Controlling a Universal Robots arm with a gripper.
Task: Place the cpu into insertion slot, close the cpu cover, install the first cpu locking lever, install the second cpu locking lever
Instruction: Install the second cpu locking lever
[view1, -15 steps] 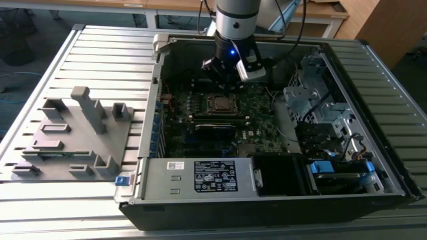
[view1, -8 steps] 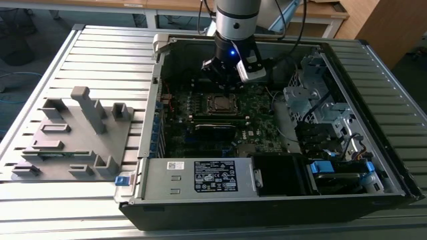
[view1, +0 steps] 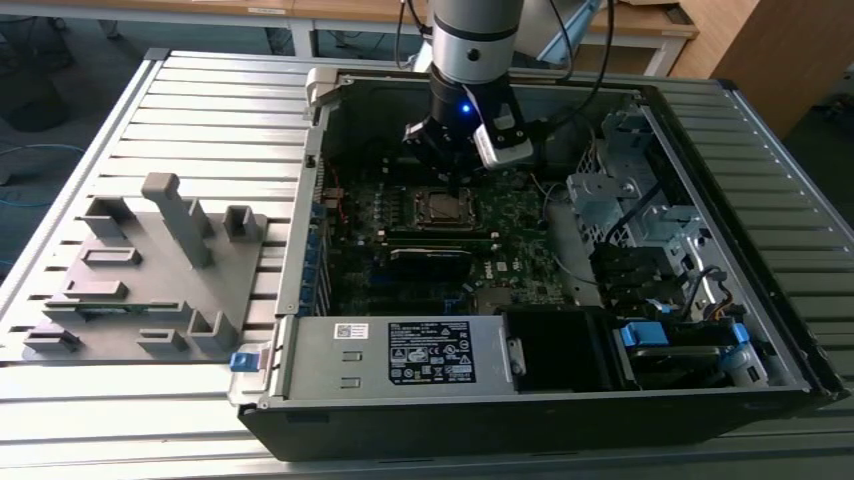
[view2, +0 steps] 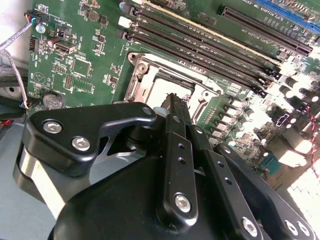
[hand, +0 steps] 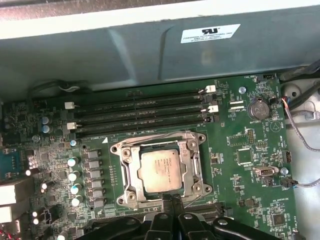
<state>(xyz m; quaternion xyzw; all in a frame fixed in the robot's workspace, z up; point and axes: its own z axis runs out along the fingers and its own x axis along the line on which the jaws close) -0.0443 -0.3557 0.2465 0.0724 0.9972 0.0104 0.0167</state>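
my black two-finger gripper (hand: 172, 200) hangs low over green motherboard (hand: 245, 175), fingers pressed together to narrow tip, nothing held as far as i see. small flat silvery-tan square cpu (hand: 160, 170) already seated in silver-rimmed square insertion slot (hand: 131, 192); thin silver frame cpu cover (hand: 192, 167) lies down around it, chip showing through cut-out. key relation: fingertip sits just beside socket's rim on side away from long black memory sticks (hand: 142, 117), so socket lies straight ahead of tip. thin wire lever (hand: 150, 137) runs along memory-side edge.

An open computer case (view1: 534, 380) lies on a slatted table (view1: 200, 110). The gripper (view1: 461, 152) hangs above the insertion slot (view1: 441, 207). A grey fixture (view1: 147, 270) sits beside the case.
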